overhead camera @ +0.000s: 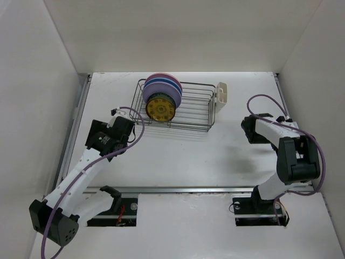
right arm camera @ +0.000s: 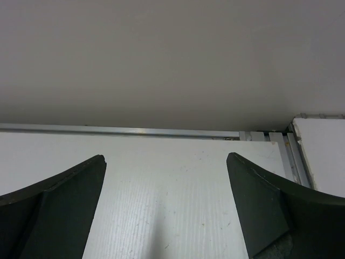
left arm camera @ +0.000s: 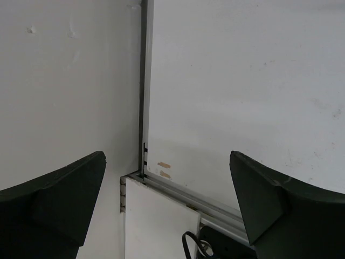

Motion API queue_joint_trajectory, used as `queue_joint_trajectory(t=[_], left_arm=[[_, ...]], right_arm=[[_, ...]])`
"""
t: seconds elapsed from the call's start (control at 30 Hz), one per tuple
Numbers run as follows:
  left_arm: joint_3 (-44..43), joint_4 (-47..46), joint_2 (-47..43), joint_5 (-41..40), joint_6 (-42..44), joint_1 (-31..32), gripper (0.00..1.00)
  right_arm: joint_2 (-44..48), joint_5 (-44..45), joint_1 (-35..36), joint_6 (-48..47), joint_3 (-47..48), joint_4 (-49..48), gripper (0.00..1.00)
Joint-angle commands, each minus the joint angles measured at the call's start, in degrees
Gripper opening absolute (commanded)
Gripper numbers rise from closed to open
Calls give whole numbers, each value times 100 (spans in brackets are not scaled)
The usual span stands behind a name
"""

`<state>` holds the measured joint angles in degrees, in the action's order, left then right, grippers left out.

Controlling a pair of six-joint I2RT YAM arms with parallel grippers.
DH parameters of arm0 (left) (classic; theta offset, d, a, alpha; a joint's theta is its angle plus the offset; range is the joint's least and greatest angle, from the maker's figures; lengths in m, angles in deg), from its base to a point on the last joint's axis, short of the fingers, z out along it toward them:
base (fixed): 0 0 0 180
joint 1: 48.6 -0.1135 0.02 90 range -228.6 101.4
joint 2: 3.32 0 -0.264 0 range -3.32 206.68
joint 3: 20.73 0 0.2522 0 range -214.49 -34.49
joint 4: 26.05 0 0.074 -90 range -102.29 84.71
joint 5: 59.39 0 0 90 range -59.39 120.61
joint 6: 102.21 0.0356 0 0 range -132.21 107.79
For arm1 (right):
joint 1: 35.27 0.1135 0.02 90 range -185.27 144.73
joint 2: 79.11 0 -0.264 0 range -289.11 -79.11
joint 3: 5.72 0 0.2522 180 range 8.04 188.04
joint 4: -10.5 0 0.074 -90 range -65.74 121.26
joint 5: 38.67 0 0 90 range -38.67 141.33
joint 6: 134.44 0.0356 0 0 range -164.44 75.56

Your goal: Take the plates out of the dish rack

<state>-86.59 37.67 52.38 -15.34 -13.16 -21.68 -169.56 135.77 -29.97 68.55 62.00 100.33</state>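
The dish rack (overhead camera: 195, 128), a metal wire basket, stands at the back middle of the table. Several plates stand upright at its left end: a small yellow patterned plate (overhead camera: 160, 108) in front, a teal one (overhead camera: 176, 100) behind it, then lavender (overhead camera: 159, 86), blue and pink ones. My left gripper (overhead camera: 98, 141) hangs open left of the rack, well apart from it, and in its wrist view the left gripper (left arm camera: 167, 162) holds nothing. My right gripper (overhead camera: 249, 129) is open to the right of the rack. In its wrist view the right gripper (right arm camera: 166, 162) has only bare table between its fingers.
A cream utensil cup (overhead camera: 221, 93) hangs on the rack's right end. White walls close in the table on the left, back and right. An aluminium rail (overhead camera: 178, 189) runs along the near edge. The left wrist view shows the table's near-left corner.
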Motion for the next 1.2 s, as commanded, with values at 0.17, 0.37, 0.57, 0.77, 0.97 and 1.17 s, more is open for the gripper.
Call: queue_joint_trajectory(t=[0.17, 0.37, 0.57, 0.77, 0.97, 1.17], left_arm=[[-196, 85, 81, -159, -72, 15, 99], [-196, 85, 29, -159, -72, 15, 99], [-196, 85, 28, -159, -72, 15, 99], [-196, 85, 28, -159, -72, 15, 99], [-196, 85, 28, -159, -72, 15, 99], [-143, 85, 133, -386, 86, 15, 99]], right_arm=[[19, 1039, 24, 505, 186, 294, 99], [19, 1039, 24, 505, 186, 294, 99], [19, 1039, 24, 505, 186, 294, 99], [19, 1039, 24, 505, 186, 294, 99], [19, 1039, 24, 505, 186, 294, 99], [246, 1039, 85, 444, 247, 294, 99]])
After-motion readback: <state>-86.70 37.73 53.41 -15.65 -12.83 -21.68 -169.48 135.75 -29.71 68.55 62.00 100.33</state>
